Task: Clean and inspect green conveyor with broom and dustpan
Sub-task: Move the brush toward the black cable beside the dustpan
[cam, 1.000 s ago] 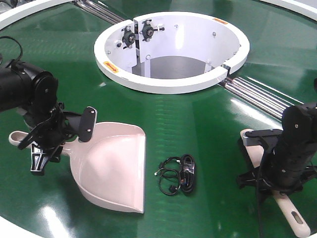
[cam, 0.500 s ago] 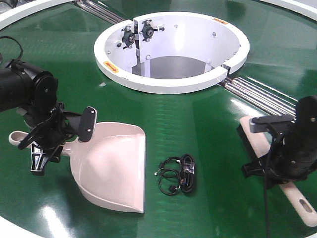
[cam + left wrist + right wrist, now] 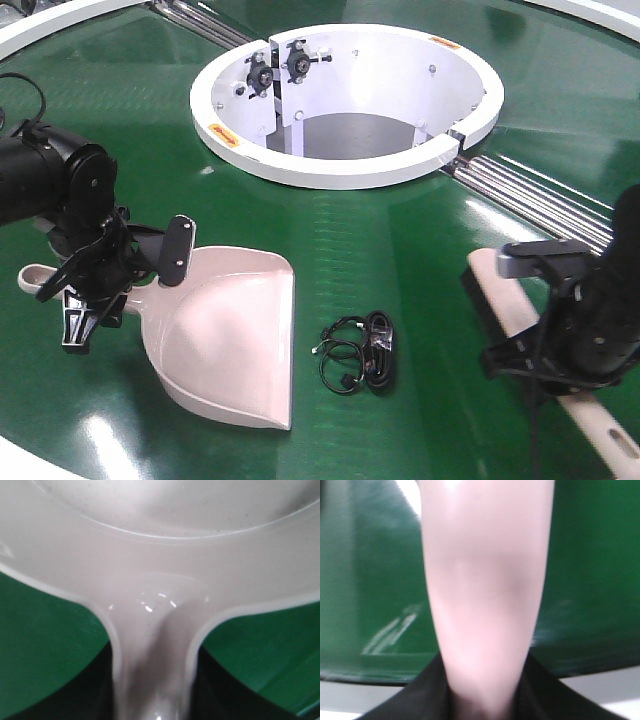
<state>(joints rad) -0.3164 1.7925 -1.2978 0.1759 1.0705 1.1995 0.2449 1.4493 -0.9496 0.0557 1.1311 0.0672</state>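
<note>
The right pincer, clamped on the broom by its handle, holds it slanting away-left, head toward the black cable tangle on the green conveyor — just beside the mouth of the dustpan, which the left pincer grips by its handle.

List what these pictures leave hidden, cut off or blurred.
- Front view: right claw covers the broom's mid-handle; the edge cuts its end.
- Right wrist view: blurred, only handle shows.
- Front view: left claw hides most of the dustpan handle.
- Black cable: too small to identify.
</note>
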